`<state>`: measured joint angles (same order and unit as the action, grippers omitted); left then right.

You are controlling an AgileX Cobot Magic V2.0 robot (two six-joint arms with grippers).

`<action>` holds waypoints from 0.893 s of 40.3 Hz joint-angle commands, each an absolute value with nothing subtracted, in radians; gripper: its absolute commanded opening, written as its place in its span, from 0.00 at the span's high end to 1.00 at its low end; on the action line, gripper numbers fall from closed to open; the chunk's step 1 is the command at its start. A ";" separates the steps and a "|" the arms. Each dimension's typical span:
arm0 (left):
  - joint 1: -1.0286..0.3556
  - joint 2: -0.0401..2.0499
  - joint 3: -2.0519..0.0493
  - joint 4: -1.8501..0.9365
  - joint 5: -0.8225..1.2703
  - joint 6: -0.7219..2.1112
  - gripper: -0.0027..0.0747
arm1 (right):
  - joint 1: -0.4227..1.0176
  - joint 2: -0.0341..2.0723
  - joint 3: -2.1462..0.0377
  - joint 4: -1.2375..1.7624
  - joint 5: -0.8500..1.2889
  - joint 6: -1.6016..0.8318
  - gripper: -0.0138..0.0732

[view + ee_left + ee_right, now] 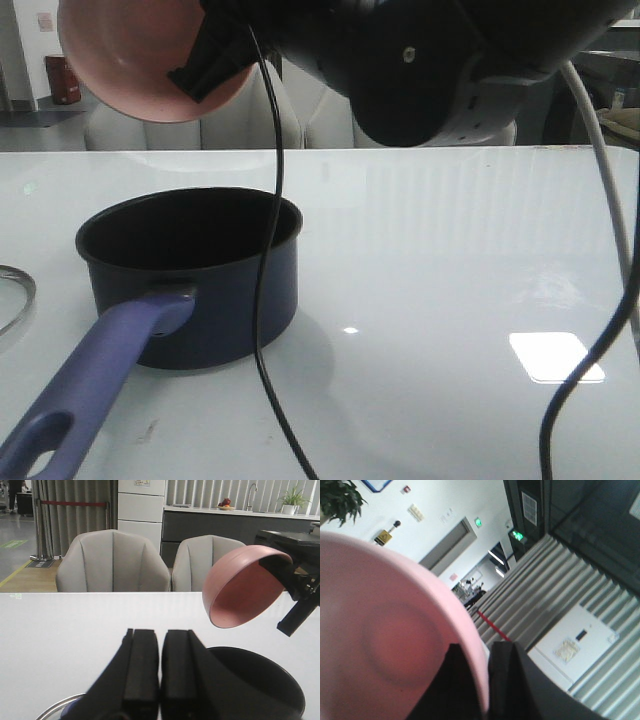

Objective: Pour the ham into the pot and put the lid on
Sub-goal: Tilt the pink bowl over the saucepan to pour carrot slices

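The navy pot stands on the table at the left, its purple handle pointing toward the camera; its black inside shows no ham that I can make out. My right gripper is shut on the rim of the pink bowl, held tipped high above the pot. The bowl's inside looks bare in the right wrist view. My left gripper is shut on nothing, high over the table beside the pot. The glass lid lies at the far left edge; its metal rim shows under the left fingers.
A black cable hangs from the right arm across the front of the pot. A second cable loops at the right. Two grey chairs stand behind the table's far edge.
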<state>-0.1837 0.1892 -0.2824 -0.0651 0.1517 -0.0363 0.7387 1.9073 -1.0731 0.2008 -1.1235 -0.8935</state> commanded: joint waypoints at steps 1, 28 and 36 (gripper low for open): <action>-0.192 0.196 -0.310 -0.066 0.076 -0.037 0.82 | 0.737 1.843 -1.097 0.322 -1.283 -0.828 0.68; -0.192 0.196 -0.310 -0.066 0.076 -0.037 0.82 | 0.678 1.561 -1.100 0.678 -0.200 -0.834 0.68; -0.192 0.196 -0.310 -0.066 0.076 -0.037 0.82 | 0.579 1.513 -1.100 0.769 0.047 -0.834 0.68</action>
<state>-0.1837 0.1892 -0.2824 -0.0651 0.1517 -0.0363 0.6248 1.5756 -1.0731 0.7404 0.0000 -0.8276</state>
